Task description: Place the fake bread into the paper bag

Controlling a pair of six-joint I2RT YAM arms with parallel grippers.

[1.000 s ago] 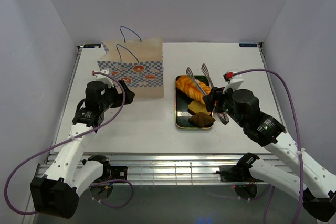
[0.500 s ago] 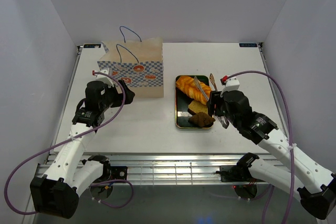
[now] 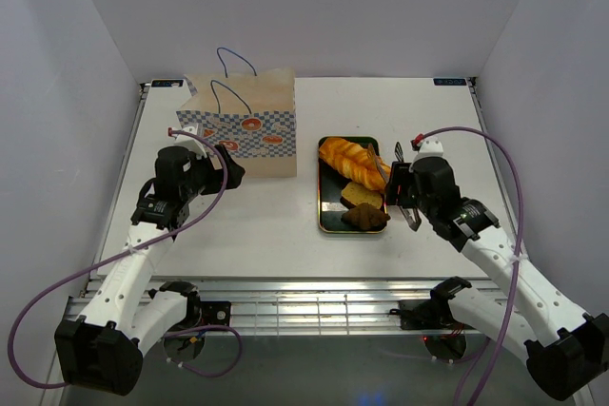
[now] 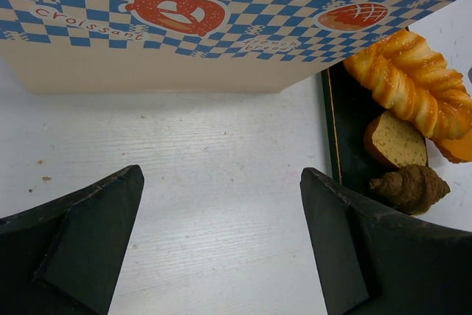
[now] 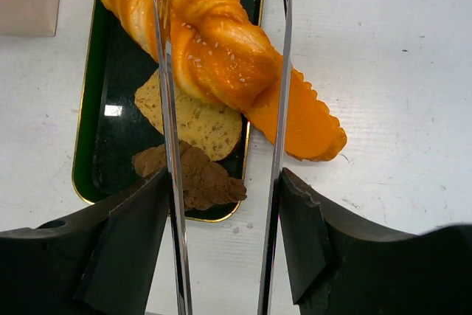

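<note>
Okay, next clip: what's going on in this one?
The right claw grips a pair of metal tongs, their two arms straddling the glossy twisted golden bread on the dark green rectangular tray. That bread rests on the tray, not yet lifted, alongside a tan bread slice and a brown croissant. The left claw hovers open and empty in front of the tan paper bag with the blue checkered band.

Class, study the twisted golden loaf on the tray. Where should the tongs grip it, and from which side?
Grip the twisted loaf at its thick middle, across its narrow width, coming down from above. It lies diagonally over the orange baguette, so its top and flanks are exposed. The metal tongs hang above it with their arms apart, at a slant to its length.
</note>
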